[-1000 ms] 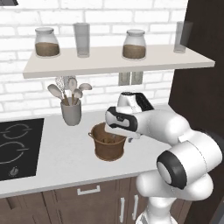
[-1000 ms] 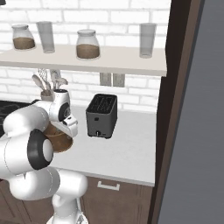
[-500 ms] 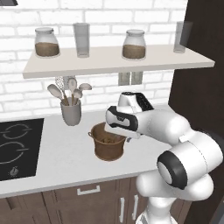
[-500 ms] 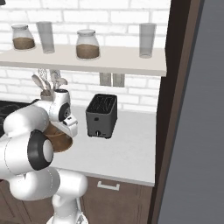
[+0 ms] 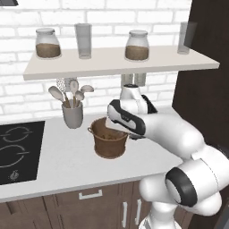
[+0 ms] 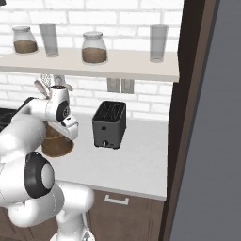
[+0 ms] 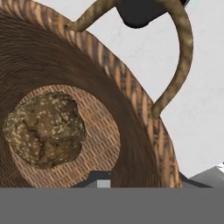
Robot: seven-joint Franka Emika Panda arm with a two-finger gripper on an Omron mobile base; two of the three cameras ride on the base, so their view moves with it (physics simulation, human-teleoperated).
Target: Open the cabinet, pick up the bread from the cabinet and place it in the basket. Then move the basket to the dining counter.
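The bread, a dark brown lumpy roll flecked with pale seeds, lies on the woven floor of the basket, a little off centre in the hand view. The basket is round and brown with a rolled rim; it is held upright just above the white desk, and one of its looped side handles arches out over the pale surface in the hand view. The gripper sits at the basket's rim, on the side toward the arm, reaching down from the white wrist that lies across the basket's top in the left base view. Whether its fingers are apart or pressed on the rim cannot be told, as they are hidden by the wrist and the basket wall.

Just beside the basket, toward the wall, stands a grey utensil pot holding spoons and spatulas. A black cooktop is set into the desk further left. On the other side, a black toaster stands apart from the basket. Above, a pale shelf on the white brick wall carries two glass jars of brown powder and two clear tumblers.
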